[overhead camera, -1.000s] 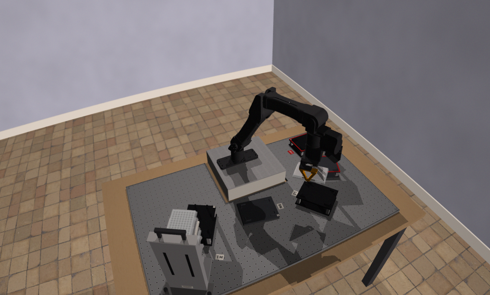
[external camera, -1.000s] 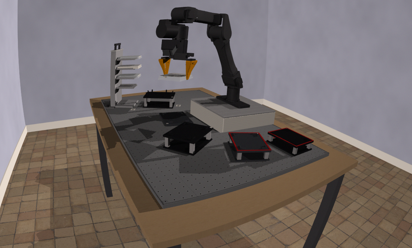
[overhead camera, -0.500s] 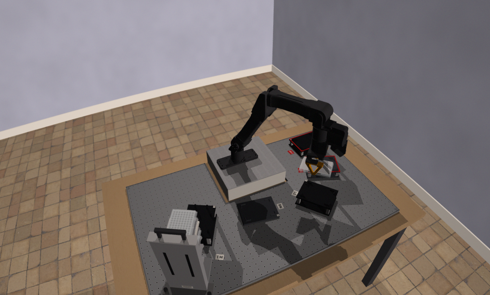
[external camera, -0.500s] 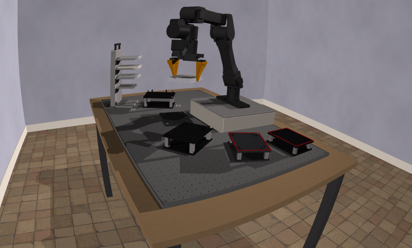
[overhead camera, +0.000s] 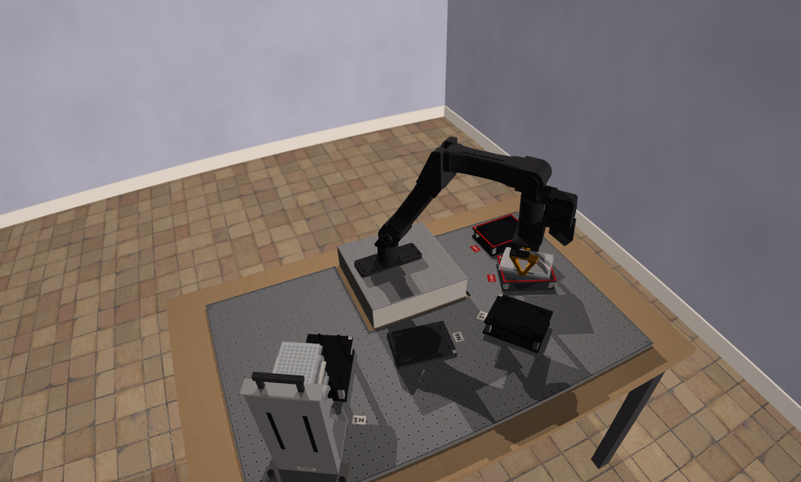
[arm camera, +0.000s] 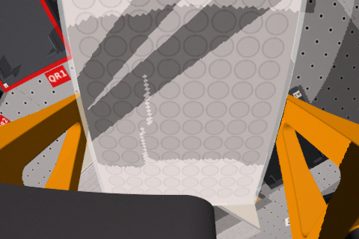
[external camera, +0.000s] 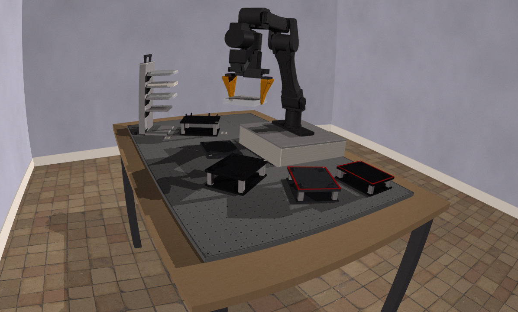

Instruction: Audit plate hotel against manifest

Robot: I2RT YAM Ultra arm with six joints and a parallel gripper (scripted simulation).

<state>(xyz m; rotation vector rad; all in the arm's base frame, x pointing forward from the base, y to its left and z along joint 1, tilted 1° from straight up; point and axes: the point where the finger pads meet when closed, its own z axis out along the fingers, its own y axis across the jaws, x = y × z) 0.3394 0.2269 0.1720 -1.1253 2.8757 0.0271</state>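
White well plate [arm camera: 179, 75], translucent, round wells in rows, held level in air betw. orange fingers of end effector [external camera: 247, 92], gripped across its width. Hangs well above worktop, over red-rimmed nest QR1 [overhead camera: 491, 230] area per top view. Plate hotel H1 [external camera: 142, 96]: grey tower w/ 4 shelves, far left corner; white plate [overhead camera: 297, 361] shows on top shelf.

My robot arm [external camera: 288, 83] is all black, made of thick round and boxy parts joined together, with a flat black foot plate [overhead camera: 364, 268] at the bottom and a gripper [external camera: 247, 92] with two pointy orange fingers.
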